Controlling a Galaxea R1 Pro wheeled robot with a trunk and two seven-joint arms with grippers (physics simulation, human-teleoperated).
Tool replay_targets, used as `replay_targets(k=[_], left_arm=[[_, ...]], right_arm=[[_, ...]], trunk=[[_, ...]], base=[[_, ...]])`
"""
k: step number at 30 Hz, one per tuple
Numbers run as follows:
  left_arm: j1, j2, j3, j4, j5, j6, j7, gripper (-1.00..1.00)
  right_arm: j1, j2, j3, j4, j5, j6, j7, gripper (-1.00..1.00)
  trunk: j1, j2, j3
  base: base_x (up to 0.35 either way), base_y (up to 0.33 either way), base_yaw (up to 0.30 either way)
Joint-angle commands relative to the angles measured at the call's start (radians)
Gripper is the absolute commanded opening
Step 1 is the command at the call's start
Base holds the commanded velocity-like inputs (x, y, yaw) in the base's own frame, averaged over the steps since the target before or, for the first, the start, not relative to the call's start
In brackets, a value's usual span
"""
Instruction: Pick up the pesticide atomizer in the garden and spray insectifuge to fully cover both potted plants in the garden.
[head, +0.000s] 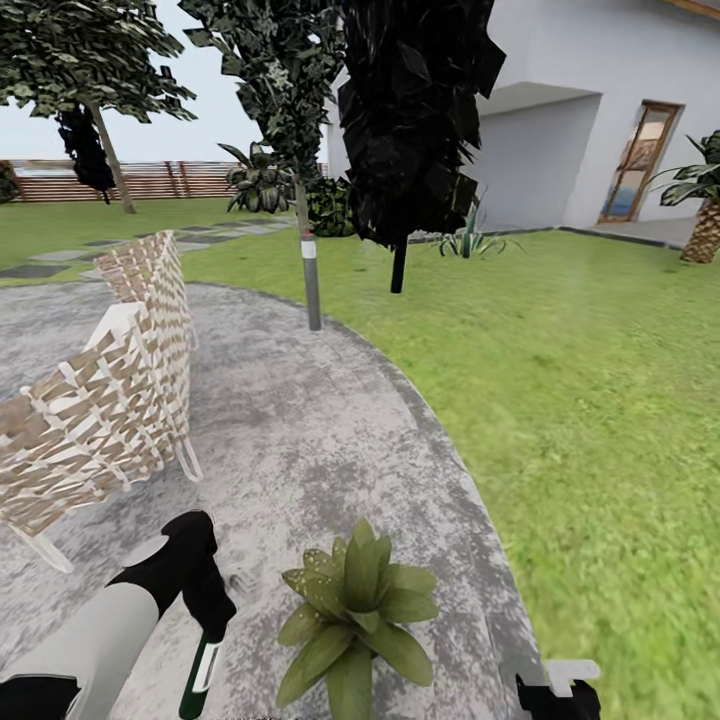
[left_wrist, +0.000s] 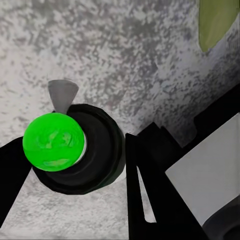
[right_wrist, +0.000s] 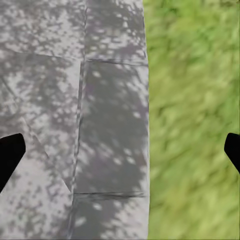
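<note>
The left claw (head: 205, 610) holds the pesticide atomizer (left_wrist: 70, 147) at about 7 o'clock in the head view, just beside the potted plant (head: 352, 610) at 6 o'clock, so a careless swing could clip its leaves or send spray onto bare patio (head: 300, 430). The right claw (right_wrist: 120, 150), spread wide and empty, hangs over the patio's edge. Open lawn (head: 560, 380) lies toward 2 o'clock, while the woven chair (head: 100, 410) at 9 o'clock and bollard lamp (head: 310, 280) at 12 crowd that side.
</note>
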Motion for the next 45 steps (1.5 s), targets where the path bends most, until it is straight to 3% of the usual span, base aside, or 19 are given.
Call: replay_targets(k=[1, 11, 23, 33, 45], left_arm=[[0.001, 0.002, -0.005, -0.001, -0.003, 0.009, -0.008, -1.0], [0.006, 0.021, -0.004, 0.002, -0.001, -0.015, -0.013, -1.0], [0.006, 0.017, -0.004, 0.001, -0.002, -0.014, -0.014, -1.0], [0.005, 0.013, -0.003, 0.001, -0.002, -0.011, -0.013, -1.0], [0.003, 0.011, -0.002, -0.001, -0.002, -0.008, -0.011, -1.0]], right_arm=[[-0.001, 0.0, -0.005, 0.002, 0.011, -0.004, -0.006, 1.0], [0.001, -0.004, -0.006, 0.001, 0.011, -0.004, -0.006, 1.0], [0.001, -0.005, -0.007, 0.001, 0.011, -0.004, -0.006, 1.0], [0.001, -0.003, -0.007, 0.001, 0.01, -0.004, -0.006, 1.0], [0.001, -0.003, -0.007, 0.001, 0.01, -0.004, -0.006, 1.0]], trunk=[[0.0, 0.0, -0.001], [0.0, 0.0, -0.001], [0.0, 0.0, -0.001], [0.0, 0.0, -0.001], [0.0, 0.0, -0.001]], base=[[0.002, -0.001, 0.226], [0.0, 0.0, 0.028], [-0.02, -0.012, 0.122], [-0.235, -0.164, 0.092], [0.001, -0.266, 0.01]])
